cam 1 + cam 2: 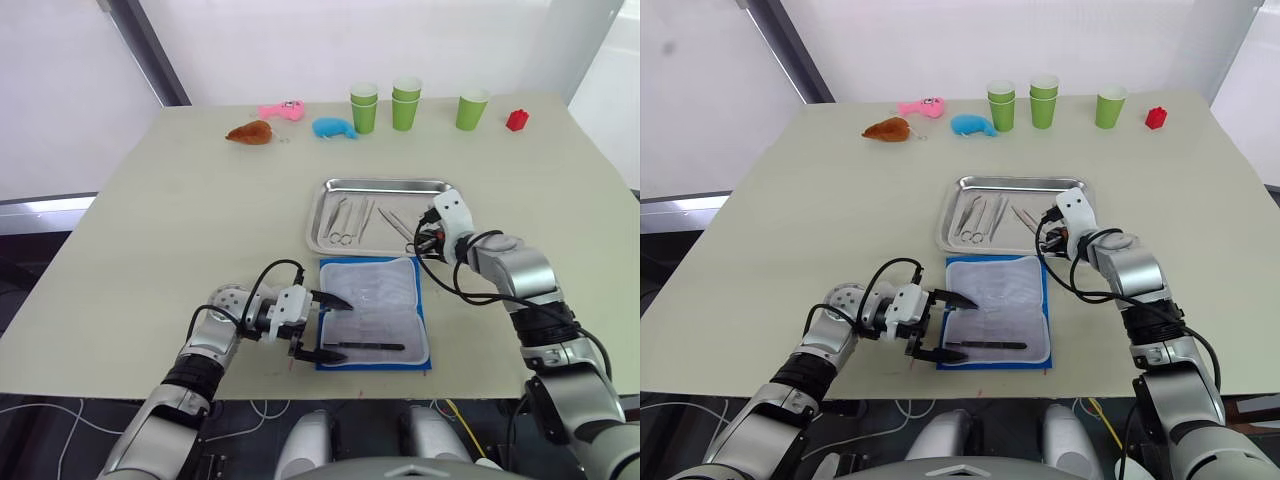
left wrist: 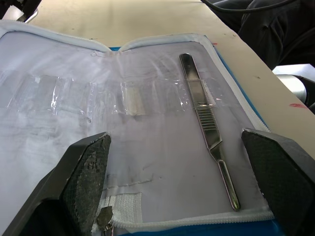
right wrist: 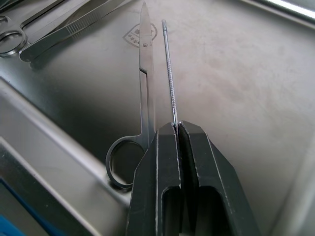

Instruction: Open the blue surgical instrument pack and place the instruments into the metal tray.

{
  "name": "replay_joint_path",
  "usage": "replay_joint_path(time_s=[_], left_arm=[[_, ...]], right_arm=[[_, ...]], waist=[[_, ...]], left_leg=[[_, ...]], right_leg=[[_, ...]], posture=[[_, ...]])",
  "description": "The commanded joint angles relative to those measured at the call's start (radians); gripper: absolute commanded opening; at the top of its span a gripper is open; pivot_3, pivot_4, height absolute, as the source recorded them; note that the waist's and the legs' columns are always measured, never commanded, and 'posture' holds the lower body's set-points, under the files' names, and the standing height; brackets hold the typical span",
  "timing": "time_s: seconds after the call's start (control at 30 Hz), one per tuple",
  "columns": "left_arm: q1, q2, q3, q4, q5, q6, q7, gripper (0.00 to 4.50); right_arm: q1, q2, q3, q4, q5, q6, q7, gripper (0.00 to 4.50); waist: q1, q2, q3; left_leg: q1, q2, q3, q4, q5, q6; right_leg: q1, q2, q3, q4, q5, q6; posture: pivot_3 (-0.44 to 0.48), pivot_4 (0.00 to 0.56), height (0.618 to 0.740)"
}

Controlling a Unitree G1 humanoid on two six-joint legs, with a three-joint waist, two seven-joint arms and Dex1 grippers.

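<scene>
The blue surgical instrument pack (image 1: 372,300) lies open flat near the table's front edge, pale lining up. One silvery instrument (image 2: 209,132) lies in its near half, also seen as a dark tool (image 1: 365,346). My left gripper (image 1: 329,327) is open at the pack's left edge, fingers (image 2: 91,160) spread either side of the lining. The metal tray (image 1: 385,183) stands just beyond the pack and holds several instruments (image 1: 345,218). My right gripper (image 3: 178,127) is shut on a thin rod-like instrument (image 3: 168,73), low over the tray's near right corner, beside scissors (image 3: 145,83).
Along the far edge stand two green cup stacks (image 1: 405,103), a single green cup, a red block (image 1: 516,120), a blue plush toy (image 1: 333,128), a pink toy (image 1: 282,110) and a brown toy (image 1: 250,132). Bare table spreads left of the tray.
</scene>
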Motion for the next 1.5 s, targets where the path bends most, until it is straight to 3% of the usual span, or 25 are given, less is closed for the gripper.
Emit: replay_joint_path(time_s=[0.03, 0.47, 0.57, 0.8, 0.83, 1.23, 1.5], left_arm=[[0.086, -0.005, -0.077, 0.16, 0.128, 0.031, 0.034, 4.5], [0.088, -0.006, -0.078, 0.144, 0.124, 0.042, 0.036, 4.5], [0.089, -0.005, -0.078, 0.138, 0.123, 0.046, 0.036, 4.5], [0.088, -0.006, -0.078, 0.135, 0.122, 0.049, 0.037, 4.5], [0.088, -0.006, -0.078, 0.135, 0.122, 0.049, 0.037, 4.5], [0.088, -0.003, -0.077, 0.138, 0.124, 0.047, 0.037, 4.5], [0.084, -0.007, -0.079, 0.144, 0.125, 0.044, 0.035, 4.5]], right_arm=[[-0.031, 0.02, -0.006, 0.019, -0.01, -0.031, -0.021, 0.03], [-0.11, 0.04, 0.015, 0.172, -0.039, -0.147, 0.0, 0.03], [-0.117, 0.035, 0.022, 0.188, -0.054, -0.173, 0.011, 0.89], [-0.118, 0.031, 0.02, 0.192, -0.064, -0.2, 0.03, 4.14], [-0.118, 0.031, 0.015, 0.18, -0.063, -0.204, 0.027, 4.41], [-0.063, -0.05, -0.055, -0.068, -0.005, -0.122, 0.052, 4.41], [0.068, -0.185, -0.062, -0.288, 0.058, -0.167, 0.195, 4.41]], waist=[[0.0, 0.0, 0.0], [-0.001, 0.0, 0.0], [-0.001, 0.001, 0.0], [-0.001, 0.001, 0.0], [-0.001, 0.001, 0.0], [-0.001, 0.001, 0.0], [-0.001, 0.001, 0.0]], left_leg=[[0.0, 0.0, 0.0, 0.0, 0.0, 0.0], [0.0, 0.0, 0.0, 0.0, 0.0, 0.0], [0.0, 0.0, 0.0, 0.0, 0.0, 0.0], [0.0, 0.0, 0.0, 0.0, 0.0, 0.001], [0.0, 0.0, 0.0, 0.0, 0.0, 0.001], [0.0, 0.0, 0.0, 0.0, 0.0, 0.001], [0.0, 0.0, 0.0, 0.0, 0.0, 0.001]], right_leg=[[0.0, 0.0, 0.0, 0.0, 0.0, 0.0], [0.0, 0.0, 0.001, 0.0, 0.0, 0.0], [0.0, 0.0, 0.001, 0.0, 0.0, 0.0], [0.0, 0.0, 0.001, 0.0, 0.0, 0.0], [0.0, 0.0, 0.001, 0.0, 0.0, 0.0], [0.0, 0.0, 0.0, 0.0, 0.0, 0.0], [0.0, 0.0, 0.001, 0.0, 0.0, 0.0]], posture=[[0.0, 0.15, 0.74], [0.0, 0.15, 0.74], [0.0, 0.15, 0.74], [0.0, 0.15, 0.74], [0.0, 0.15, 0.74], [0.0, 0.15, 0.74], [0.0, 0.15, 0.74]])
